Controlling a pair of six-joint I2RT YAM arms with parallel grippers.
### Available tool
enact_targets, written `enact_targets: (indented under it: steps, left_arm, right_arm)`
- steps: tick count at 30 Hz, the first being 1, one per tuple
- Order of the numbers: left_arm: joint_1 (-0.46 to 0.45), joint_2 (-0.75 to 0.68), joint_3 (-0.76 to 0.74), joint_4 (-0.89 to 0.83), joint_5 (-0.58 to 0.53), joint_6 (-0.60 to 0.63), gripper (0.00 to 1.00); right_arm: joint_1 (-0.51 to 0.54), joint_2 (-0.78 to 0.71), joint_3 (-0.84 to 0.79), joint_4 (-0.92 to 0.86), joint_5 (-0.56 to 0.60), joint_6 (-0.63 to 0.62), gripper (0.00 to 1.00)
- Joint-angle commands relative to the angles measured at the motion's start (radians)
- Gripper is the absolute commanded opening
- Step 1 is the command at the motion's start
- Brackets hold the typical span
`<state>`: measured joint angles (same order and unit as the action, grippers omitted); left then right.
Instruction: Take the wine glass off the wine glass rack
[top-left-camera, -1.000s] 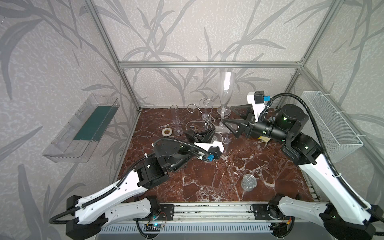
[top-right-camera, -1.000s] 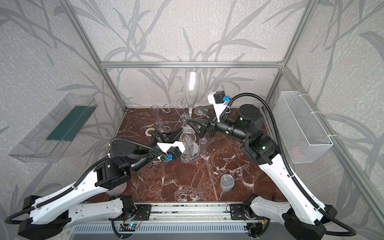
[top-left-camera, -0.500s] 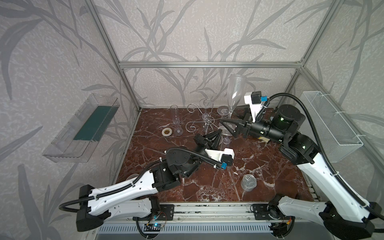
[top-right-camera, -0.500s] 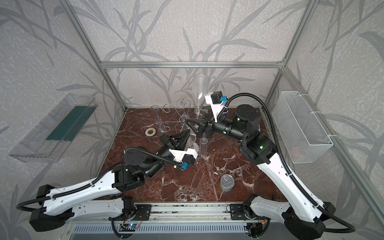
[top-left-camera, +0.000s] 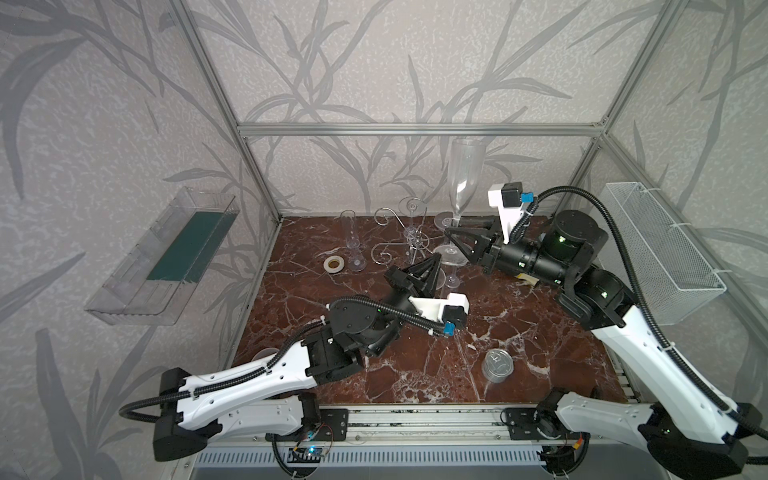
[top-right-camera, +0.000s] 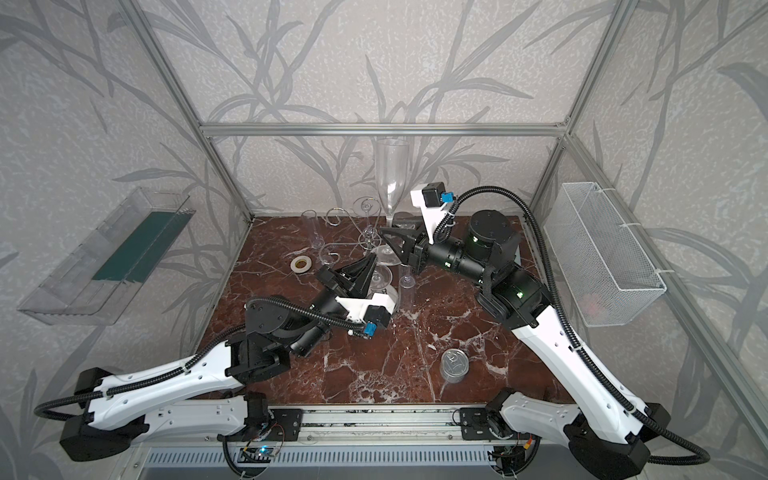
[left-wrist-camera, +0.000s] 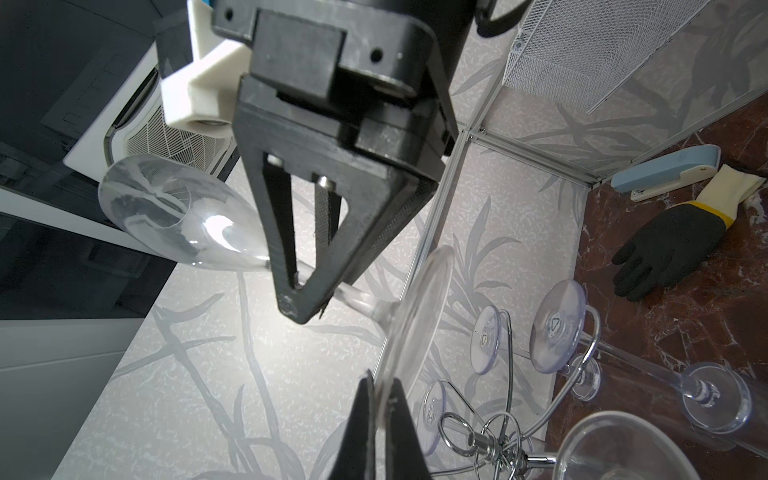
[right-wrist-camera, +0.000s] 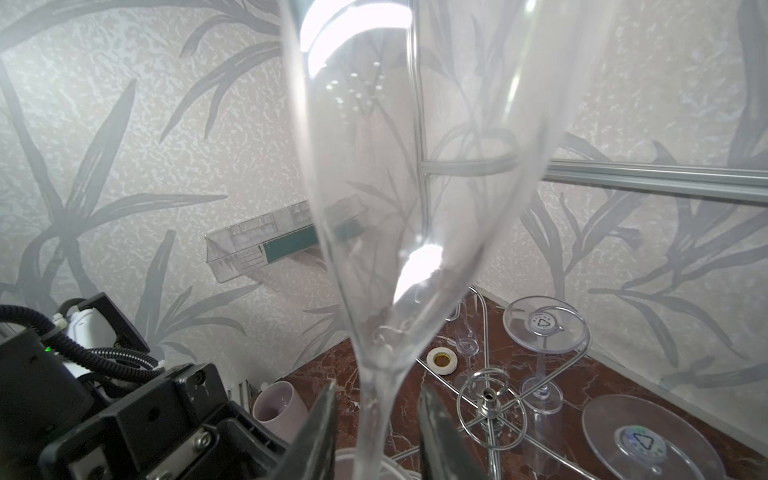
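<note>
Grey walls with a leaf pattern close in a dark red marble worktop (top-left-camera: 519, 332). Towards the back, a little right of centre in both top views, the wine glass (top-left-camera: 463, 174) (top-right-camera: 390, 174) stands upright with its tall bowl in front of the rear wall.

My left claw (top-left-camera: 437, 258) (top-right-camera: 371, 261) reaches up from the lower left. It is closed tight on the rim of the glass's round foot (left-wrist-camera: 415, 324), and my wrist view shows the disc's edge pinched between the two tips (left-wrist-camera: 380, 382).

My right claw (top-left-camera: 451, 237) (top-right-camera: 390, 243) comes in level from the right and is drawn in narrow around the stem (left-wrist-camera: 353, 297), just under the bowl. My fingers (right-wrist-camera: 320, 424) stand one on each side. My own wrist view shows a thin strip of background between each finger and the glass (right-wrist-camera: 415, 166). I cannot tell whether the pads are pressing on the stem.

The wine glass rack (top-left-camera: 409, 243) (right-wrist-camera: 488, 399) stands just left of the held glass at the centre back. Other glasses (right-wrist-camera: 540, 328) hang bowl-down from its curls. I cannot tell whether the held foot touches an arm.

A tin can (top-left-camera: 496, 365) sits well apart, low and right of centre.
</note>
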<state>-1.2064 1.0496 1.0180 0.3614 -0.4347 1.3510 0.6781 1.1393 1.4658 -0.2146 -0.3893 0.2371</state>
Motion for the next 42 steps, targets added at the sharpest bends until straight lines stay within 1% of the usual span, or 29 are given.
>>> enact_targets:
  steps: [1,4,9,10,11,13,15,17,18,19,20,22,24,25,27,28,29,30,32,34,36,39,42]
  left_arm:
    - [-0.004,-0.004,-0.005,0.073,-0.017,0.032,0.00]
    - [-0.004,-0.002,-0.002,0.072,-0.020,0.031,0.00]
    - [-0.006,0.004,-0.006,0.073,-0.028,0.028,0.00]
    - [-0.005,0.003,-0.009,0.076,-0.027,0.027,0.03]
    - [-0.005,0.003,-0.012,0.082,-0.026,0.024,0.09]
    - [-0.006,-0.006,-0.020,0.094,-0.021,0.010,0.27]
    - [-0.007,-0.026,-0.027,0.077,-0.005,-0.029,0.53]
    - [-0.006,-0.058,-0.013,0.005,0.020,-0.105,0.70]
    - [-0.007,-0.078,0.002,-0.048,0.037,-0.169,0.74]
    - [-0.005,-0.095,0.017,-0.099,0.052,-0.228,0.76]
    - [-0.004,-0.113,0.033,-0.121,0.061,-0.338,0.76]
    - [0.005,-0.147,0.052,-0.140,0.083,-0.470,0.80]
    - [0.053,-0.178,0.105,-0.236,0.137,-0.644,0.84]
    - [0.086,-0.183,0.147,-0.308,0.186,-0.730,0.85]
    - [0.193,-0.182,0.240,-0.459,0.345,-0.925,0.86]
    - [0.231,-0.179,0.267,-0.493,0.415,-0.989,0.86]
    - [0.262,-0.173,0.288,-0.516,0.478,-1.039,0.86]
    - [0.277,-0.167,0.298,-0.519,0.511,-1.070,0.86]
    - [0.292,-0.154,0.309,-0.511,0.530,-1.110,0.86]
    - [0.315,-0.132,0.336,-0.520,0.572,-1.151,0.87]
    - [0.345,-0.107,0.366,-0.523,0.659,-1.212,0.88]
    - [0.380,-0.077,0.393,-0.477,0.774,-1.315,0.90]
    - [0.408,-0.052,0.406,-0.415,0.844,-1.407,0.91]
  right_arm:
    - [0.008,-0.004,-0.009,0.040,-0.001,0.000,0.18]
    - [0.008,0.000,-0.006,0.038,-0.009,-0.004,0.01]
    - [0.009,0.002,-0.007,0.041,-0.012,-0.010,0.00]
    - [0.008,0.002,-0.007,0.041,-0.011,-0.011,0.00]
    - [0.008,0.001,-0.007,0.040,-0.007,-0.014,0.00]
    - [0.008,-0.002,-0.009,0.038,0.001,-0.021,0.00]
    - [0.008,-0.009,-0.010,0.028,0.016,-0.038,0.00]
    - [0.008,-0.019,-0.011,0.016,0.036,-0.058,0.00]
    - [0.009,-0.025,-0.010,0.009,0.049,-0.073,0.00]
    - [0.008,-0.031,-0.010,0.001,0.062,-0.084,0.00]
    - [0.008,-0.038,-0.009,-0.005,0.079,-0.101,0.00]
    - [0.008,-0.053,-0.009,-0.021,0.109,-0.131,0.00]
    - [0.006,-0.075,-0.021,-0.024,0.146,-0.167,0.00]
    - [0.007,-0.086,-0.031,-0.020,0.164,-0.185,0.00]
    - [0.007,-0.111,-0.062,-0.006,0.210,-0.226,0.00]
    - [0.006,-0.121,-0.076,0.001,0.224,-0.241,0.00]
    - [0.006,-0.132,-0.091,0.008,0.236,-0.260,0.00]
    - [0.006,-0.141,-0.105,0.017,0.240,-0.277,0.00]
    - [0.006,-0.156,-0.132,0.034,0.234,-0.310,0.00]
    - [0.006,-0.166,-0.155,0.041,0.224,-0.336,0.00]
    - [0.006,-0.173,-0.172,0.036,0.208,-0.356,0.00]
    - [0.007,-0.176,-0.183,0.023,0.168,-0.363,0.00]
    - [0.008,-0.183,-0.203,0.041,0.118,-0.353,0.00]
